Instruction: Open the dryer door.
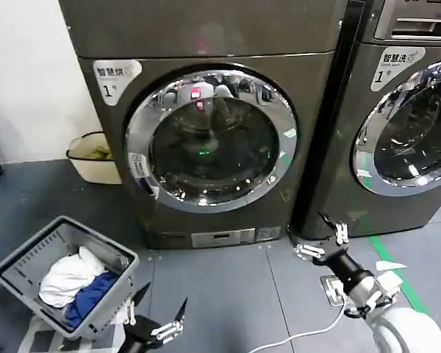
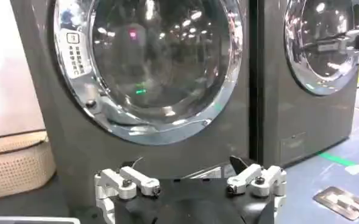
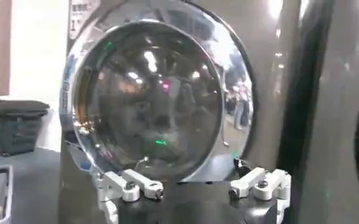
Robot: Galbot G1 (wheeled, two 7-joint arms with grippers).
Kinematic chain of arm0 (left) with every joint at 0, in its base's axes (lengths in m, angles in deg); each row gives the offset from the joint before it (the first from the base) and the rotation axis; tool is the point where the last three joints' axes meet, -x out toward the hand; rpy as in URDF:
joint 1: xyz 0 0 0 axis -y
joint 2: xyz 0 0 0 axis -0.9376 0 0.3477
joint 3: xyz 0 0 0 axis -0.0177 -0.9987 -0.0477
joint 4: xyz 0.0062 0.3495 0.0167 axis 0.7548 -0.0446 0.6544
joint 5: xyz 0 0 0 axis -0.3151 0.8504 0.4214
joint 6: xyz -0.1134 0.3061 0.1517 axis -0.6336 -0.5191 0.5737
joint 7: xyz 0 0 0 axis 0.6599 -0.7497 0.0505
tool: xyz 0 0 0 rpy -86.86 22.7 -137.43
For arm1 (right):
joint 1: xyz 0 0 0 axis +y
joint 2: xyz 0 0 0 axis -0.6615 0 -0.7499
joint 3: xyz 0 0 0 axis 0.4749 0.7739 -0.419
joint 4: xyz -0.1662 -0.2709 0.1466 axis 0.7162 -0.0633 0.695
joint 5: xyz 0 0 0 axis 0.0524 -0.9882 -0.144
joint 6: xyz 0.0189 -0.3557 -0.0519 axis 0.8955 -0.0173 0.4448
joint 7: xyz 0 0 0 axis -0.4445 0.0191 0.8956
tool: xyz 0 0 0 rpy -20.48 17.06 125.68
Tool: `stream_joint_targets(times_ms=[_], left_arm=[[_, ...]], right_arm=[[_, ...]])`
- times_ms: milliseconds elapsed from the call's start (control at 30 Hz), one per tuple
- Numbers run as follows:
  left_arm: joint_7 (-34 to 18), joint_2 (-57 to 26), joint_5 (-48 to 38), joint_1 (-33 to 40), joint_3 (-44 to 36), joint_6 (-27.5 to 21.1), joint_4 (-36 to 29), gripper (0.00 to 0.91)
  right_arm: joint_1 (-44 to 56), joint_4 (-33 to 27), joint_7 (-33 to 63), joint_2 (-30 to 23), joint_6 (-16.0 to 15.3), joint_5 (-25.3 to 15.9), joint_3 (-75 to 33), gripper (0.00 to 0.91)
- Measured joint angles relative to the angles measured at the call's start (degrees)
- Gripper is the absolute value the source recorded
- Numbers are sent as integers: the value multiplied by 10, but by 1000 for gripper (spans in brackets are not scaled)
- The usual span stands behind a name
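Observation:
The dryer is a dark grey front-loader, and its round door with a chrome ring is closed. My left gripper is open low near the floor, in front of the machine's left side and well short of it. My right gripper is also open, low by the dryer's lower right corner and a short way off the front. The left wrist view has the door beyond the open left gripper. In the right wrist view the door lies ahead of the open right gripper.
A grey laundry basket holding white and blue clothes sits on the floor at the left, close to my left arm. A cream bin stands beside the dryer. A second machine is on the right. A white cable and a metal plate lie on the floor.

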Motion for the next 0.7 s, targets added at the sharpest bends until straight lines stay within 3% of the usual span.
stream_joint_targets(times_ms=[700], left_arm=[[3,3,2,-2,-1,6,-1,907]], right_arm=[[-146,-81,-43,50,22,51,143,907]])
